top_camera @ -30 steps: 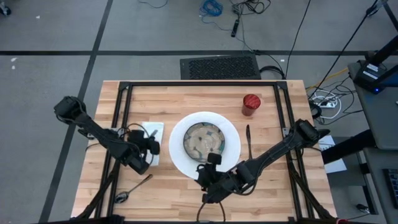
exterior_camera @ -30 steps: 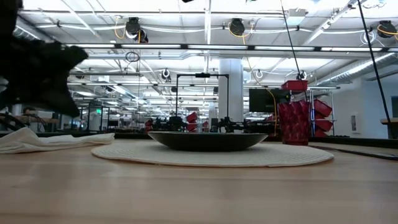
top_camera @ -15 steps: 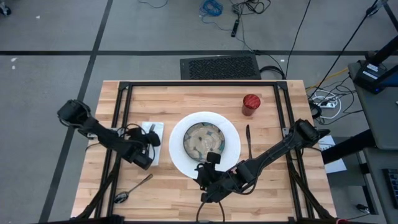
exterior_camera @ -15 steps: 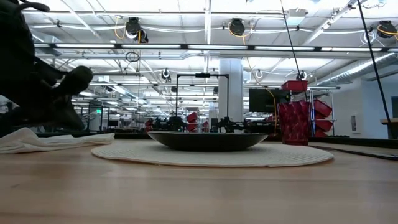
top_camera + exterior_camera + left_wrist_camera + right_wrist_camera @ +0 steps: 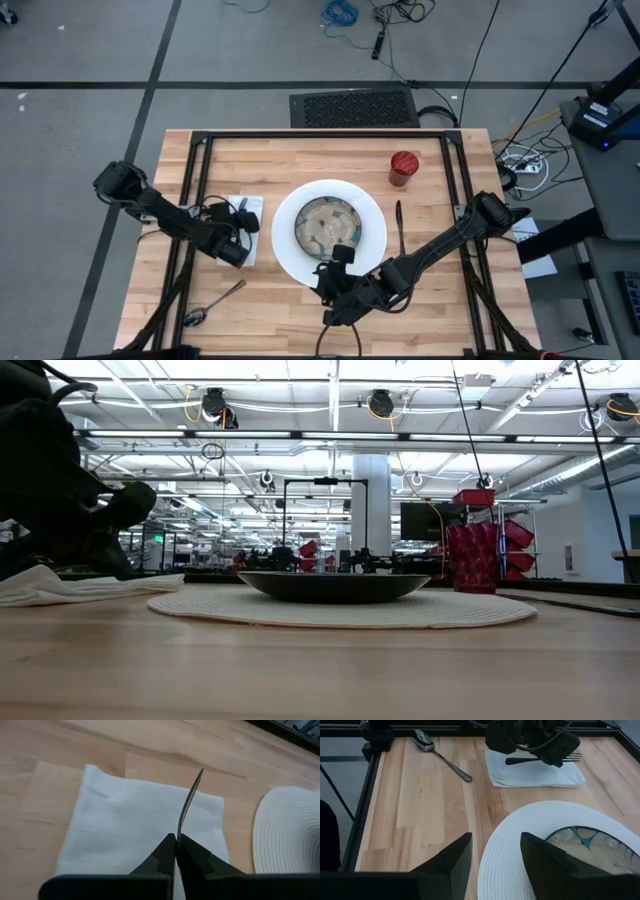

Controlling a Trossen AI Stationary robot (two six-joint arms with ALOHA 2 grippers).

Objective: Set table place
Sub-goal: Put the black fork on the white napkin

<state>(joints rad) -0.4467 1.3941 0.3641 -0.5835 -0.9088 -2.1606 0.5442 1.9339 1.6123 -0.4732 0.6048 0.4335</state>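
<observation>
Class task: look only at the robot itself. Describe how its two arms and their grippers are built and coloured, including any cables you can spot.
Both arms are dark, slim, jointed links with bulkier rounded housings at the joints. Loose black cables loop around the left wrist. The left gripper ends in two narrow black wedge-shaped fingers. The right gripper has two broader, flat matte-black fingers with squared tips. No markings are visible.

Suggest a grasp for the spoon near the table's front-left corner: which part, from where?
Take the spoon by its mid-handle, coming straight down with jaws across it. It lies flat and diagonal on bare table, bowl toward the corner near the frame, so the slim straight handle probably offers the most clearance.
</observation>
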